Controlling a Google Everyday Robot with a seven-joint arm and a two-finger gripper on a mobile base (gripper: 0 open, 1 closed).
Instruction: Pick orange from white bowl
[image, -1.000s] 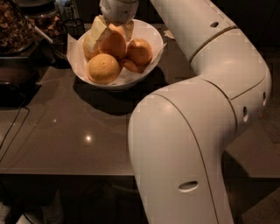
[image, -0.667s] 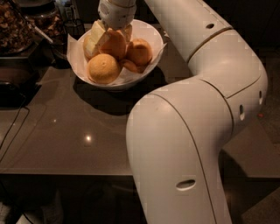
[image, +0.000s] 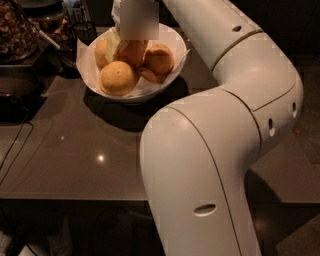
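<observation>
The white bowl (image: 176, 44) stands at the back of a dark table, lined with white paper (image: 83, 56). It holds several oranges. A paler, dimpled one (image: 118, 78) lies at the front, a deep-orange one (image: 159, 59) at the right and another (image: 101, 52) at the left. My gripper (image: 131, 49) reaches down from above into the middle of the bowl, right over the central orange (image: 134, 55), whose top it hides. A smaller orange (image: 148, 75) is half hidden below the others.
My white arm (image: 225, 150) fills the right foreground and hides the table there. A container of dark food (image: 17, 30) and a black holder (image: 84, 31) stand at the back left. A thin cable (image: 15, 145) runs along the table's left side.
My gripper has come down lower into the bowl onto the central orange. The bowl and the other oranges have not moved.
</observation>
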